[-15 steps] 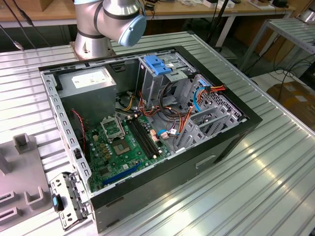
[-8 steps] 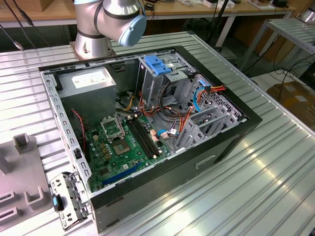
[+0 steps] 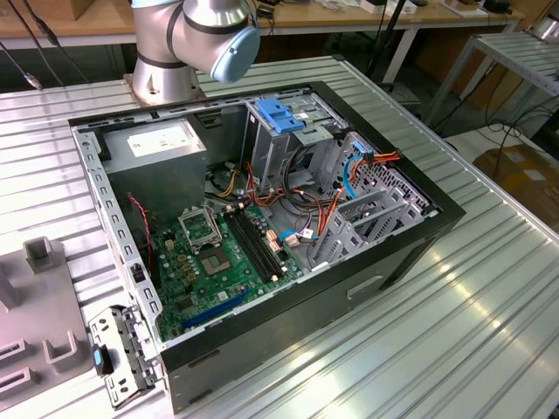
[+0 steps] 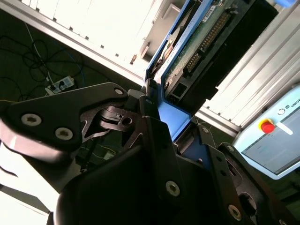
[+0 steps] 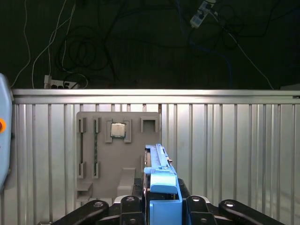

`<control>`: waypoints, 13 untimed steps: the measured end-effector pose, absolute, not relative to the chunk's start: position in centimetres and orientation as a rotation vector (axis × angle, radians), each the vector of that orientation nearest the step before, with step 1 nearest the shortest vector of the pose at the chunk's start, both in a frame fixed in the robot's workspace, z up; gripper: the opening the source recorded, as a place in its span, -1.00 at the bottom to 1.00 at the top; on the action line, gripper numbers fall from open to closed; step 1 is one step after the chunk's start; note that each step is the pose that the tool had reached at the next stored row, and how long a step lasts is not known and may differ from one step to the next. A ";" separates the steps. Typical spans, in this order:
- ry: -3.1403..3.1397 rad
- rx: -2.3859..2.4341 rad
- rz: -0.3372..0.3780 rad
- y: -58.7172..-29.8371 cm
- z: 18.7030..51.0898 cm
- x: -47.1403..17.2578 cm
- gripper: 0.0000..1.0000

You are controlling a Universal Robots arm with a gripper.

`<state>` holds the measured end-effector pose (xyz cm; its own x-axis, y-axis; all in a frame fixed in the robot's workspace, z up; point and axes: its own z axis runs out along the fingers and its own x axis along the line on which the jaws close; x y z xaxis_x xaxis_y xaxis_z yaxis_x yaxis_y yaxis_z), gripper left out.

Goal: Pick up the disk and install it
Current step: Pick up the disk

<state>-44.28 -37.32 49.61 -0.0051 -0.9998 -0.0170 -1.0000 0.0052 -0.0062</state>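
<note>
My gripper (image 5: 161, 205) is shut on the disk (image 5: 161, 180), which stands on edge between the black fingers (image 5: 130, 204). In the first wrist view its bright blue carrier rail faces the camera, held above the ribbed metal table. In the second wrist view the disk (image 4: 199, 44) shows its green circuit-board side and connector pins, with the blue rail running along its edge into the gripper (image 4: 161, 112). The open computer case (image 3: 410, 244) lies on the table in the exterior view, with a grey drive cage (image 3: 279, 153) at its back.
A grey fixture plate (image 5: 119, 154) holding a square chip (image 5: 117, 130) lies on the table below the held disk. In the case are a blue bracket (image 3: 278, 113) on the cage, a grey power-supply box (image 3: 162, 144), the motherboard (image 3: 218, 262) and loose cables (image 3: 358, 170). The arm's base (image 3: 170, 52) stands behind the case.
</note>
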 end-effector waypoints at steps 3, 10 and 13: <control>2.215 -2.204 0.012 -37.3 49.6 -44.2 -0.26; 2.215 -2.204 0.012 -37.3 49.6 -44.1 -0.26; 2.215 -2.204 0.012 -37.3 49.6 -43.5 -0.26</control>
